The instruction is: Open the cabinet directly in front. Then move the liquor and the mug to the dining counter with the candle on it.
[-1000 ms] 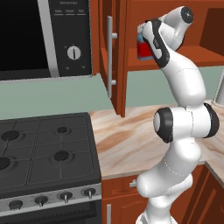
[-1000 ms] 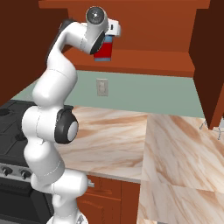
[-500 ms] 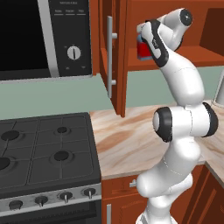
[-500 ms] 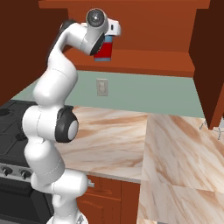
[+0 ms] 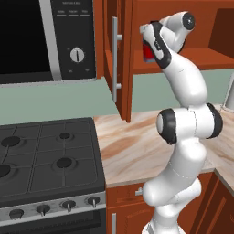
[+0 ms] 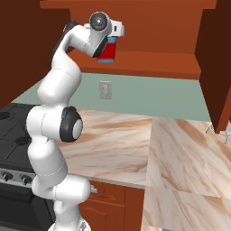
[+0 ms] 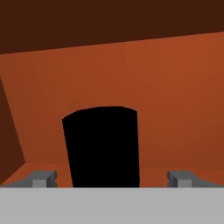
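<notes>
The cabinet (image 5: 106, 41) stands open, its left door swung out with the silver bar handle (image 5: 114, 59) facing me. The liquor (image 6: 108, 50), blue above and red below, stands on the cabinet's lower shelf (image 6: 158, 63). Its red part (image 5: 148, 52) also shows beside the hand. My gripper (image 6: 113, 39) is inside the cabinet at the bottle's top. In the hand view the black cap (image 7: 103, 144) sits between the fingertips (image 7: 43, 178) of my open gripper (image 7: 111, 179), with a gap on each side. The mug, the dining counter and the candle are out of view.
A microwave (image 5: 45, 36) hangs left of the open door, above a black stove (image 5: 45, 160). A marble worktop (image 6: 135, 140) runs under the cabinet and turns the corner to the right. The right cabinet door (image 6: 219, 67) stands open. A wall outlet (image 6: 105, 90) is below the shelf.
</notes>
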